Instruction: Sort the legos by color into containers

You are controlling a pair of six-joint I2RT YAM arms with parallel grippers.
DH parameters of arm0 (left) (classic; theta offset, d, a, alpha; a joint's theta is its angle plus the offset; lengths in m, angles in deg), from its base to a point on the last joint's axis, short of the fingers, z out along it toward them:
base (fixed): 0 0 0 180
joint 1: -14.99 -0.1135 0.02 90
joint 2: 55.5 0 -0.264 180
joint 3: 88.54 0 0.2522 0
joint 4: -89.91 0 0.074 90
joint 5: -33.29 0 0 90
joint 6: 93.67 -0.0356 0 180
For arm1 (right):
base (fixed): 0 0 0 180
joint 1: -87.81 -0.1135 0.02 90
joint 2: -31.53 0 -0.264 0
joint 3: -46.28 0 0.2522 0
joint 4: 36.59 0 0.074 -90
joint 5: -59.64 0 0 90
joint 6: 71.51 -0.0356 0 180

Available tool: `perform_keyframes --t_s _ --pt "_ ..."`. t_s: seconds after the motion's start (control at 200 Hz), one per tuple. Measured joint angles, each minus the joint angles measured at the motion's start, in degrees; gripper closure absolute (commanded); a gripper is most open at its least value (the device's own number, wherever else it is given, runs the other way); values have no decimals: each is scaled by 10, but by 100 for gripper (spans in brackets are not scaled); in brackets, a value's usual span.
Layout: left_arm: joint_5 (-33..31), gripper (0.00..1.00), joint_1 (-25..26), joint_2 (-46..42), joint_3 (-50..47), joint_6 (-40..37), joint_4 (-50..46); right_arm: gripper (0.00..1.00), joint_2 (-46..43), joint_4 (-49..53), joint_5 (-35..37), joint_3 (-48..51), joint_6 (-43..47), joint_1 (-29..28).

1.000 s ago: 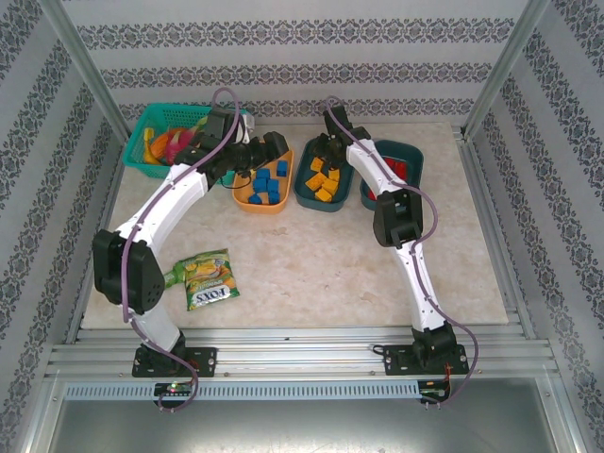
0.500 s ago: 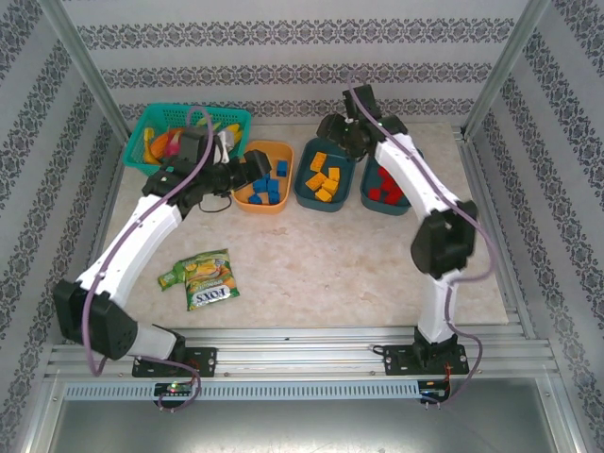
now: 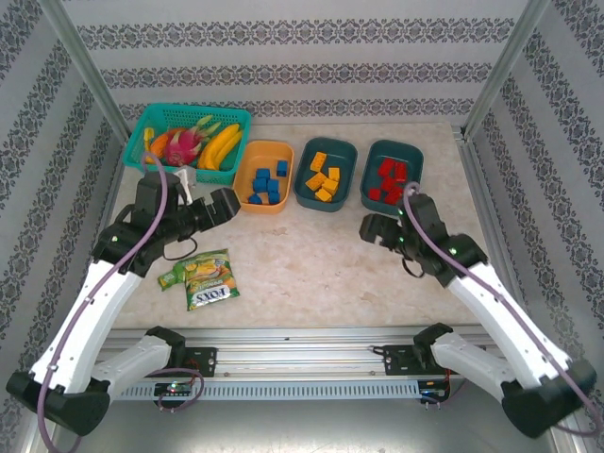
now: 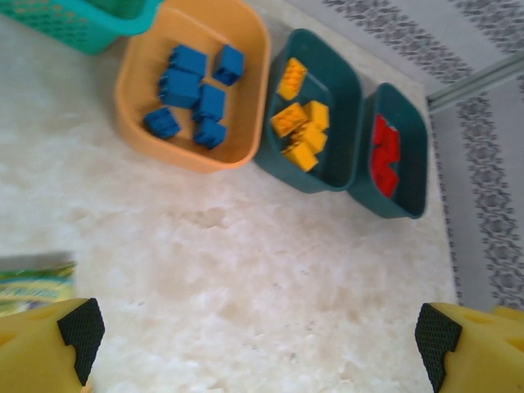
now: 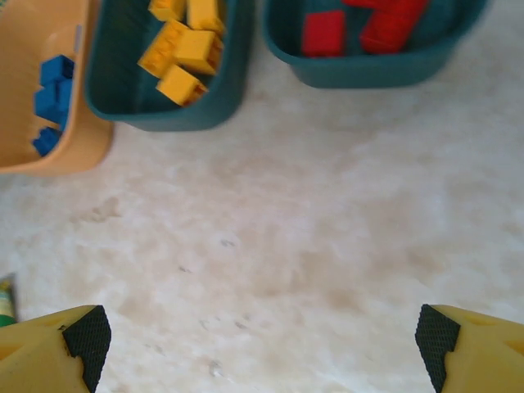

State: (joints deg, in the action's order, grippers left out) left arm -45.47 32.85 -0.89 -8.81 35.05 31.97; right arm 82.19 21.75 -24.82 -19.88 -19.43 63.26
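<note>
Left gripper is spread wide, holding nothing, above the table. Right gripper is equally wide, empty, touching nothing, near the tubs.

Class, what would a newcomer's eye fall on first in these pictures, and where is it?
Three shallow plastic tubs in a row at the far side: an orange tub of blue bricks, a middle dark teal tub of orange-yellow bricks, a right dark teal tub of red bricks. Then the teal mesh basket of fruit in the far left corner, and the green snack packet nearer, on the left.
</note>
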Motion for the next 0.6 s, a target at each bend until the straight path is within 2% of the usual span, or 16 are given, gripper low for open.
perform_keyframes --t_s 0.075,0.14,0.22,0.295,0.39,0.48,0.605 --pt "-37 0 0 -15 -15 -7 -16 2 -37 13 24 3 12 13" --pt "-81 0 0 -19 -23 -15 -31 2 -47 20 75 -3 16 20" --pt "-184 0 0 -18 -38 -19 -37 2 -31 7 156 -2 34 35" --pt "-275 0 0 -28 -85 -45 -13 2 -24 -78 212 45 85 56" --pt "-365 0 -1 -50 -197 -114 70 2 -25 -215 256 160 170 78" --pt "-402 0 -12 -41 -281 -169 135 2 -3 -301 261 237 226 104" --pt "-401 0 -37 -3 -351 -217 228 2 58 -402 248 271 276 137"
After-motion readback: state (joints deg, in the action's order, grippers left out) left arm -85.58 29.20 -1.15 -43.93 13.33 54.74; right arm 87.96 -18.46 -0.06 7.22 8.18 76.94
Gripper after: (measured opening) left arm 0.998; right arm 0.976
